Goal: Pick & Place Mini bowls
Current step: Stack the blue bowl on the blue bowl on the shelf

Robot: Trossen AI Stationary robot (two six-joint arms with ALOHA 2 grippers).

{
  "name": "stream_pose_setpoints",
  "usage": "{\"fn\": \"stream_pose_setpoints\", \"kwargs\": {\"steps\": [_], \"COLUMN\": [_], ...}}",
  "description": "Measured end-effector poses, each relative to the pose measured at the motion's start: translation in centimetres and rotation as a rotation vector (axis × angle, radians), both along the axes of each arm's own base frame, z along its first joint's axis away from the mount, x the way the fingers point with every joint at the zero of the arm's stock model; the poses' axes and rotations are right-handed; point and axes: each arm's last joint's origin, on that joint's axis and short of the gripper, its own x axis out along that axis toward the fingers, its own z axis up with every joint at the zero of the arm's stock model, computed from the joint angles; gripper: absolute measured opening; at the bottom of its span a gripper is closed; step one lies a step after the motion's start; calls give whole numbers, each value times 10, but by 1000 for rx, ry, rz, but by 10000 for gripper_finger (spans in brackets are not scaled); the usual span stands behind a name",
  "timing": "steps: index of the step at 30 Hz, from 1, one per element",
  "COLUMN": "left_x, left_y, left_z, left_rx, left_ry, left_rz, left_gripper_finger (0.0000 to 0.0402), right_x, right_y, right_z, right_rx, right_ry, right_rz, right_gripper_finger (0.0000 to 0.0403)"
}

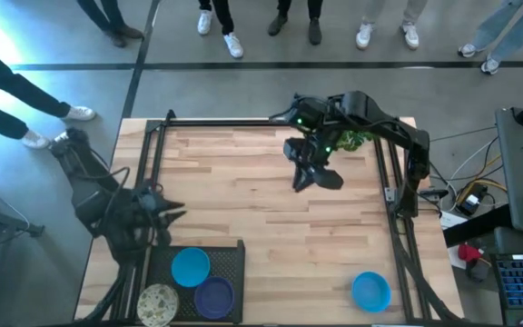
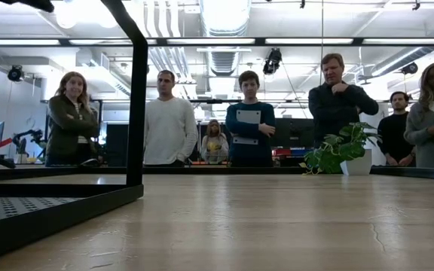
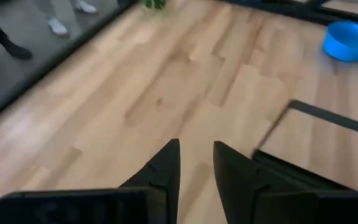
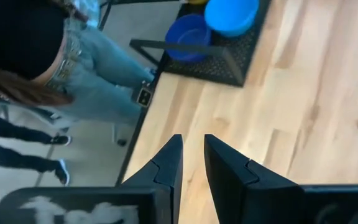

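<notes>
Three mini bowls sit in the black perforated tray point(image 1: 234, 259) at the table's near left corner: a bright blue one point(image 1: 190, 266), a purple one point(image 1: 214, 295) and a cream speckled one point(image 1: 157, 302). A second bright blue bowl point(image 1: 370, 291) rests on its base on the bare wood near the near right corner. My left gripper point(image 1: 178, 213) hovers just beyond the tray's far edge, its fingers a little apart point(image 3: 196, 155), holding nothing. My right gripper point(image 1: 316, 179) hangs over the far middle of the table, nearly closed and empty point(image 4: 193, 152). Its wrist view shows the tray's blue bowl point(image 4: 232, 15) and purple bowl point(image 4: 188, 37).
A green leafy plant point(image 1: 352, 141) stands at the table's far right, behind my right arm. A black frame point(image 1: 166, 127) runs round the table's edges. Several people stand beyond the far edge point(image 2: 247, 120) and at the left side. Bare wood lies across the table's middle point(image 1: 271, 236).
</notes>
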Motion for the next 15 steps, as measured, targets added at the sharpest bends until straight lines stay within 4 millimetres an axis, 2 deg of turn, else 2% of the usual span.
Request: {"fn": "stream_pose_setpoints", "kwargs": {"steps": [2, 8, 15], "left_x": [1, 7, 16], "left_y": [4, 15, 25], "left_z": [2, 4, 6], "left_rx": [32, 102, 144], "left_ry": [-12, -25, -13], "left_rz": [11, 60, 108], "left_gripper_finger": [89, 89, 89], "right_x": [0, -17, -47], "right_y": [8, 32, 57], "right_z": [0, 2, -6], "right_rx": [-4, -15, -125], "right_ry": [-10, 9, 146], "right_rz": [31, 90, -2], "right_gripper_finger": [63, 61, 59]}}
